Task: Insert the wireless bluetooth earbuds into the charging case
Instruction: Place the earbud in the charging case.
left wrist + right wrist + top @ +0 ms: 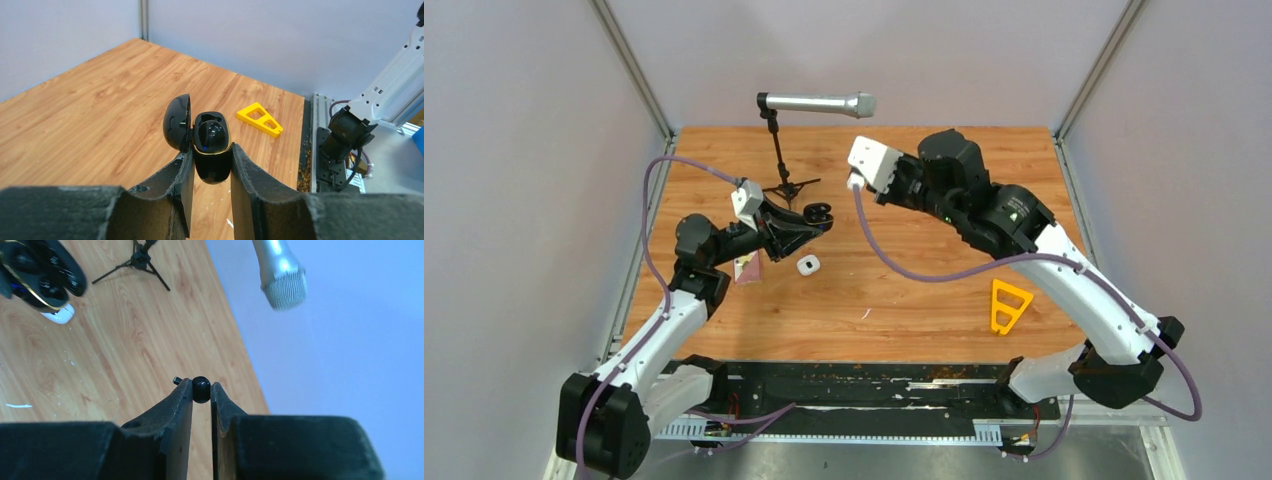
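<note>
My left gripper (212,156) is shut on the black charging case (212,167) and holds it above the table with its lid (177,122) swung open to the left. One black earbud (210,134) sits in the case, and the slot behind it looks empty. The case also shows in the top view (817,214). My right gripper (201,388) is shut on the other black earbud (201,389), held in the air to the right of the case. A small white case (808,264) lies on the table below the left gripper. No white earbuds show.
A microphone (816,103) on a tripod stand (786,185) stands at the back middle, close to both grippers. A yellow triangular piece (1009,303) lies at the front right. A small pink-and-white object (747,268) lies under the left arm.
</note>
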`<state>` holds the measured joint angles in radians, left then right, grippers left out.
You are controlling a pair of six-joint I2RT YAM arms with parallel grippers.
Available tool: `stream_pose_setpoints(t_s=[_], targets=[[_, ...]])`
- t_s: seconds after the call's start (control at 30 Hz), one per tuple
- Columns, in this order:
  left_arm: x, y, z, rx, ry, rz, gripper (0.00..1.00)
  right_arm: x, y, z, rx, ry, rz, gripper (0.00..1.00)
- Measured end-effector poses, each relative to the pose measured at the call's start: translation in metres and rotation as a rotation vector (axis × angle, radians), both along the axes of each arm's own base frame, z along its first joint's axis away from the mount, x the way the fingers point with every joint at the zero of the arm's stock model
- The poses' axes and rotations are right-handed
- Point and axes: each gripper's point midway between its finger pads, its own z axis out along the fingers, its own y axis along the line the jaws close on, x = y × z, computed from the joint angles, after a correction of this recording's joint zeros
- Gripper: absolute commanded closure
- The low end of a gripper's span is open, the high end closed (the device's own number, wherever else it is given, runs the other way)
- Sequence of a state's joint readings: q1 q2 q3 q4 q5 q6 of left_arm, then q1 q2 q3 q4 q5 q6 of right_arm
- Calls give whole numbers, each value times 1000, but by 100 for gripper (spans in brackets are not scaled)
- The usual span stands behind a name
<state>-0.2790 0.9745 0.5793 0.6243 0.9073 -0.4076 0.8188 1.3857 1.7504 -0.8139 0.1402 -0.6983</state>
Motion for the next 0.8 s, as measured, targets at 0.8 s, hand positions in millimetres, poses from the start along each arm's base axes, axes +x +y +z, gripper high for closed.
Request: stream_pose_setpoints(t_s=[0.8], targets=[[-23,0,20,-55,-52,-37,100,-68,112,-2,-291,-405,494,100]])
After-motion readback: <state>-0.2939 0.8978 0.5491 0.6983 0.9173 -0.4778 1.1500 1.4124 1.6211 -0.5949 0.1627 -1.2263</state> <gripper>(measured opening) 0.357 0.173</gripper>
